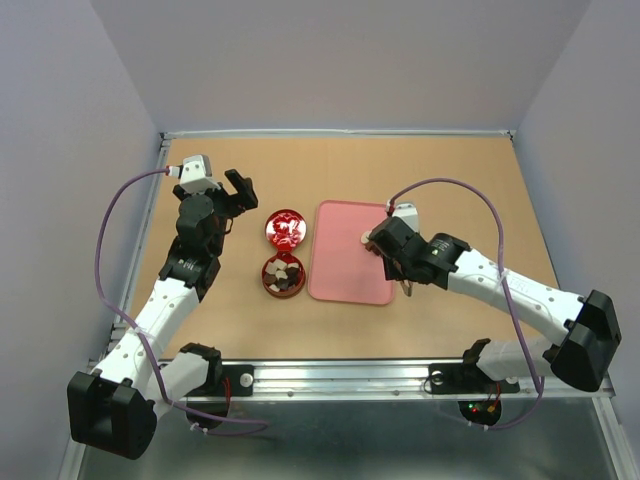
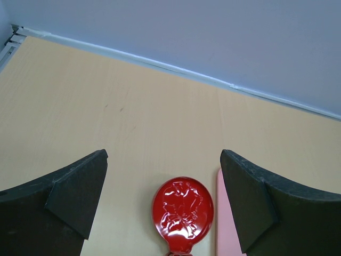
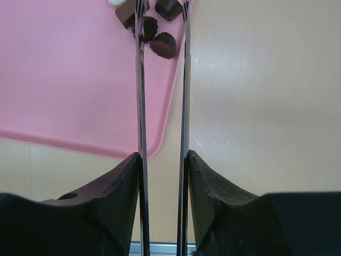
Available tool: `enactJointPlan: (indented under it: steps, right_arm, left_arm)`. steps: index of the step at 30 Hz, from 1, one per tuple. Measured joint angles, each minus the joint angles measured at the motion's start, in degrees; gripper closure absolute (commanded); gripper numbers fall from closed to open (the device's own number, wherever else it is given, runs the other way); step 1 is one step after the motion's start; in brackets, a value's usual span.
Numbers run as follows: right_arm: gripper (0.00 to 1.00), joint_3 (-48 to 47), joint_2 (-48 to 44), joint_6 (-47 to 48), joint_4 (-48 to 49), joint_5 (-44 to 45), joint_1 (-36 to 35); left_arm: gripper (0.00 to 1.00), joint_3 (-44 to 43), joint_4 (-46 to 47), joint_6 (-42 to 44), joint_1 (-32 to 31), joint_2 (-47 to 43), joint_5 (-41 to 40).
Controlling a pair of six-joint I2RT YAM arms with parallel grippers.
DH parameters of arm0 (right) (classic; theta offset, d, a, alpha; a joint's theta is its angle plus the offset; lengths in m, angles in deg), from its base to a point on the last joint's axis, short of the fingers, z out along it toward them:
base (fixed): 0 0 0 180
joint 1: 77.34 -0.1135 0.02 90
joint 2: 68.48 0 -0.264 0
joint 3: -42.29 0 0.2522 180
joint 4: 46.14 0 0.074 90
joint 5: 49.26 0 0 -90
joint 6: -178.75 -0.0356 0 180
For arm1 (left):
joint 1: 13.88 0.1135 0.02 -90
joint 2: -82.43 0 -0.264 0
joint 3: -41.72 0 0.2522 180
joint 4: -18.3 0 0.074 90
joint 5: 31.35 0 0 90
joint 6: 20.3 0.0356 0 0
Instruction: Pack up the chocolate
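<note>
The chocolate (image 3: 162, 45) pieces are small, light and rigid, but likely to chip or smear. Grip across the flat sides with light pressure. A few lie at the right edge of the pink tray (image 3: 69, 80); more sit in the red tin base (image 1: 266, 276).

Right gripper (image 3: 162, 16): thin blades narrowly apart among the pieces; whether one is pinched cannot be told.

Left gripper (image 2: 162, 160): spread wide, empty, near the tin lid (image 1: 285, 229).

The tray rim crowds the pieces. Bare table (image 3: 266, 80) lies to the right.

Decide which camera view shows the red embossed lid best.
The left wrist view: the red lid is close and its embossed pattern clear, though its lower edge is cropped. The top external view shows it whole but small. The right wrist view misses it.
</note>
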Motion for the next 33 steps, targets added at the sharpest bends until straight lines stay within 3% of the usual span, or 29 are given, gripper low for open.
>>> enactJointPlan:
  steps: [21, 33]
  right_arm:
    - [0.62, 1.81, 0.09, -0.94, -1.25, -1.05, 0.72]
    - [0.58, 1.79, 3.69, 0.46, -0.90, -1.44, 1.55]
  left_arm:
    - [0.01, 0.00, 0.02, 0.00, -0.09, 0.00, -0.02]
    - [0.01, 0.00, 0.00, 0.00, -0.13, 0.00, -0.09]
